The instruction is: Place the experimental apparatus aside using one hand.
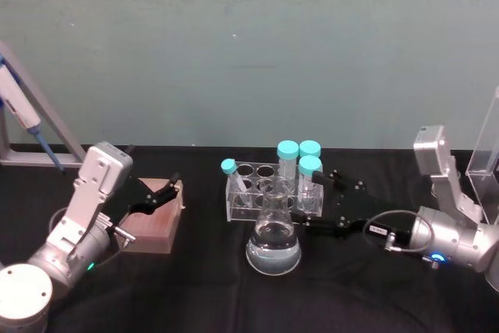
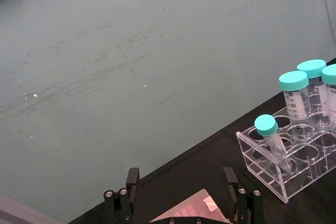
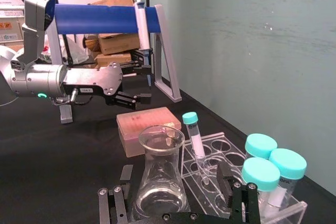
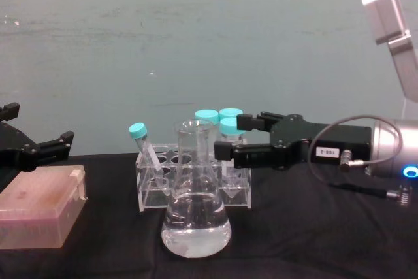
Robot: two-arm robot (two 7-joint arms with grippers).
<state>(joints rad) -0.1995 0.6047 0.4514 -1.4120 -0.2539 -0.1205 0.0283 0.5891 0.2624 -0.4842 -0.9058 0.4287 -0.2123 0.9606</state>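
A clear conical flask (image 1: 273, 241) (image 4: 196, 223) (image 3: 160, 179) holding some liquid stands on the black table, in front of a clear acrylic rack (image 1: 253, 193) (image 4: 150, 194) (image 2: 278, 174) (image 3: 220, 153) with several teal-capped tubes (image 1: 288, 154). My right gripper (image 1: 314, 203) (image 4: 228, 137) (image 3: 173, 182) reaches in from the right at the height of the flask's neck. It is open, with its fingertips just short of the glass. My left gripper (image 1: 165, 190) (image 4: 38, 125) (image 2: 181, 184) hangs open over a pink box, away from the labware.
The pink box (image 1: 152, 220) (image 4: 39, 213) (image 3: 149, 129) lies at the left, under the left gripper. A pipette stand (image 1: 35, 126) is at the far left and a clear acrylic holder (image 1: 487, 154) at the far right. A teal wall runs behind the table.
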